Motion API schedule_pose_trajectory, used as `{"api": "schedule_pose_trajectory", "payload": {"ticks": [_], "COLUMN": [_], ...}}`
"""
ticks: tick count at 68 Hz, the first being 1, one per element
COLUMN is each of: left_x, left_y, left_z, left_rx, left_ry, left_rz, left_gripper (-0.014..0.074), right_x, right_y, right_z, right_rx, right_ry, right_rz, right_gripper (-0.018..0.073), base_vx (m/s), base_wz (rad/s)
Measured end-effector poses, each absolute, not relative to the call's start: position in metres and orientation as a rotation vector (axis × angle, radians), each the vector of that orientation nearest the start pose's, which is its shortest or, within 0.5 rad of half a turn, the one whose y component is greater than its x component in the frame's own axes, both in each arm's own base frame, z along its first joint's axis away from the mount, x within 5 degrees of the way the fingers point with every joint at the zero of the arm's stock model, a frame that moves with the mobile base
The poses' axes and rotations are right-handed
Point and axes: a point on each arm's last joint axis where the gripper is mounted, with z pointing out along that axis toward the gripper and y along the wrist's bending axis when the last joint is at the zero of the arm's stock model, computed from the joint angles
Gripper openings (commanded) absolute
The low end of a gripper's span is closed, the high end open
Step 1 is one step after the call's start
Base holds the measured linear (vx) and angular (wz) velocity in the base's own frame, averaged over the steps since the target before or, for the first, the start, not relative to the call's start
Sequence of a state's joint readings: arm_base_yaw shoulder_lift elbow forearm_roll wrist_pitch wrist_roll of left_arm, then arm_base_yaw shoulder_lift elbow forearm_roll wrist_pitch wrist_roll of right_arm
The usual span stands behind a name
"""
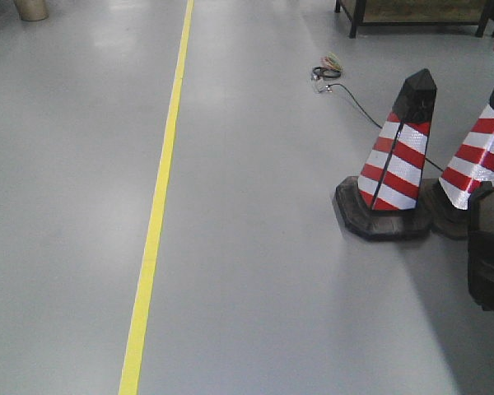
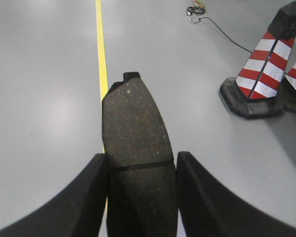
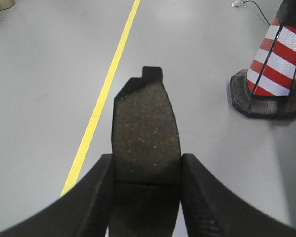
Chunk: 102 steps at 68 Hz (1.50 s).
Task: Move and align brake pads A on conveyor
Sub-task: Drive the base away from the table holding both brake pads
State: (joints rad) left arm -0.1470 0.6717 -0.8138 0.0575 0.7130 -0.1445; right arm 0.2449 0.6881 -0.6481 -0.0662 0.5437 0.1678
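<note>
Pinched by its sides in the left gripper [image 2: 141,158]: left pad [image 2: 133,118], long axis pointing away from the camera, lower end lost in shadow between the two black fingers [image 2: 74,197] and cut off by the bottom edge. Thin groove just readable across it at fingertip level, black backing tab poking out at the far end. Same in the right gripper [image 3: 148,158]: right pad [image 3: 145,123], clamped from both sides, groove faint and half swallowed by the dark near the fingertips, notched black tab at the top, bottom end out of frame. Both held above grey floor [image 1: 272,271], touching nothing but the fingers. Left gripper out of the front view; the dark blocky shape [image 1: 488,255] at the right edge, cropped, is the right gripper. Counted: two pads, one per gripper. Two red-and-white striped cones, near cone [image 1: 395,156] whole, far cone [image 1: 482,156] just beside it, sliced by the frame and partly covered by the dark shape. One yellow line [image 1: 160,197] running up the floor. One black cable [image 1: 358,97], trailing from a small coil of wires and passing behind the near cone. One dark table [image 1: 351,16], only legs and a lower rail showing at top right. One beige bin [image 1: 30,8], only its base showing at top left.
</note>
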Motion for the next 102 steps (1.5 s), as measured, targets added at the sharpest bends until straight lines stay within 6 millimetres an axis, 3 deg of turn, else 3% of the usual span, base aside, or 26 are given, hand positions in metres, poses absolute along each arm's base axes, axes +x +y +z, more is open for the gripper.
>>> {"api": "schedule_pose_trajectory", "payload": {"ticks": [68,102], "left_x": [0.1218,0.1219], "left_y": [-0.0146,-0.0144], "left_z": [0.3651,0.3651], "left_rx": [0.024,0.025], "left_ry": [2.055,2.055], "left_rz": [-0.115,-0.112], "left_gripper": [0.0031,0.0031], "right_x": [0.1325,0.1325], "right_y": [0.0299,0.0299], "right_z": [0.3227,0.3227], "right_rx": [-0.117,-0.117], "right_ry": [2.068,2.068], "right_rz": [0.184,0.184], "right_gripper": [0.0095,0.0095], "base_vx": [0.54,0.41], "base_wz": [-0.1,-0.46]}}
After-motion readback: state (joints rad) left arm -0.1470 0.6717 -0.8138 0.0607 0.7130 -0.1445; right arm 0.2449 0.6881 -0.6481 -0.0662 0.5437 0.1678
